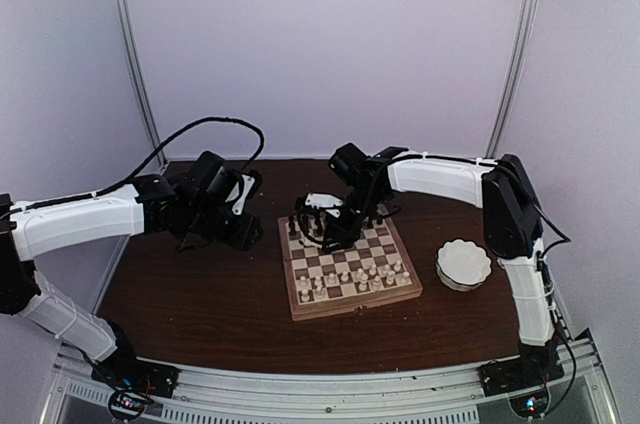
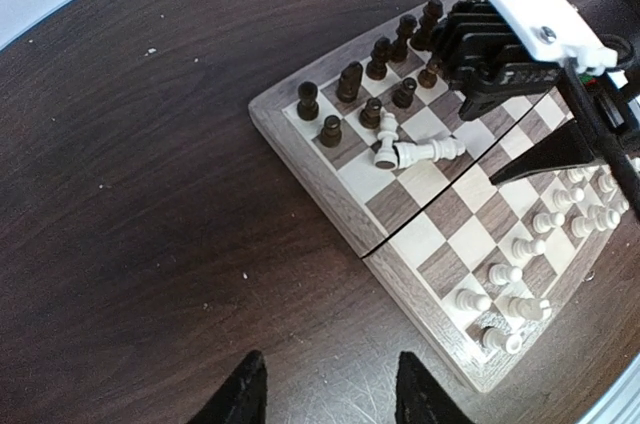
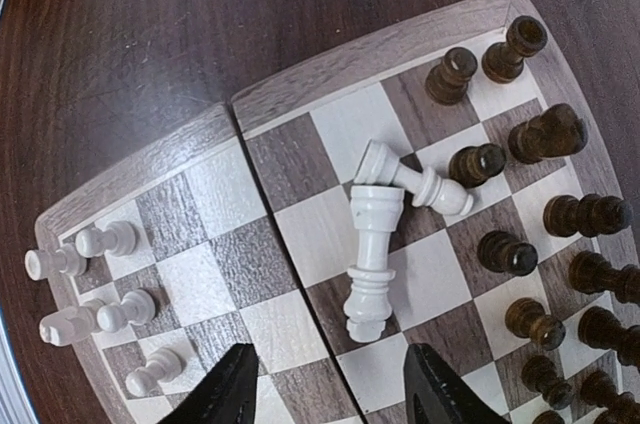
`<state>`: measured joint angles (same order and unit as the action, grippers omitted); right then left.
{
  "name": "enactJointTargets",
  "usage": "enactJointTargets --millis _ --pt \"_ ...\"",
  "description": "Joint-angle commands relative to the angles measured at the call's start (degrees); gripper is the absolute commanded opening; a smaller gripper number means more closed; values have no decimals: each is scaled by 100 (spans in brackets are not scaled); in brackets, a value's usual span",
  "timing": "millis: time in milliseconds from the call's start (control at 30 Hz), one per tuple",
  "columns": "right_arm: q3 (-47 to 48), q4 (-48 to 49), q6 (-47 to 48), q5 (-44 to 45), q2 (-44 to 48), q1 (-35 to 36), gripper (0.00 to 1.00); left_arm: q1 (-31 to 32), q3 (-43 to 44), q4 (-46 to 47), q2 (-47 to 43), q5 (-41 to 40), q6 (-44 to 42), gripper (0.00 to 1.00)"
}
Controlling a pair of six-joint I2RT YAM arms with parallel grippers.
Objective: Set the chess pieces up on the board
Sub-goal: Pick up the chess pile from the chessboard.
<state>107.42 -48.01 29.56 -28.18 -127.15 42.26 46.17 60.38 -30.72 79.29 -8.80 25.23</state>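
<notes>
Between and just beyond the widely parted, empty fingertips of the right gripper (image 3: 330, 384), lying toppled and touching on the checkered wooden board (image 3: 300, 84), two cream-white turned chess pieces (image 3: 375, 264) beside upright dark-brown ones (image 3: 505, 252), with the left gripper (image 2: 335, 394) likewise spread and empty above the dark table (image 2: 150, 194) off the board's edge.

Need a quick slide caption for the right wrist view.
Right fingers open over the board, two toppled white pieces lying beside standing dark pieces.

The left arm (image 1: 80, 219) and right arm (image 1: 440, 176) were bent inward; the left gripper (image 2: 330, 399) and right gripper (image 3: 330, 394) were held spread.
</notes>
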Motion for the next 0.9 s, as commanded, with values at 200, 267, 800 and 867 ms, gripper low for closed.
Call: enactJointTargets --millis 200,267,800,867 --pt "578 -172 -121 360 -500 45 51 -29 -100 426 -69 75 1 45" --pt "624 -186 -118 366 -567 62 50 -29 -113 423 -84 27 -15 45" --pt "579 -111 -48 312 -748 123 29 -30 -239 458 -142 -54 -14 45" --pt "575 -80 -56 314 -779 123 23 -30 -277 522 -153 -37 -3 45"
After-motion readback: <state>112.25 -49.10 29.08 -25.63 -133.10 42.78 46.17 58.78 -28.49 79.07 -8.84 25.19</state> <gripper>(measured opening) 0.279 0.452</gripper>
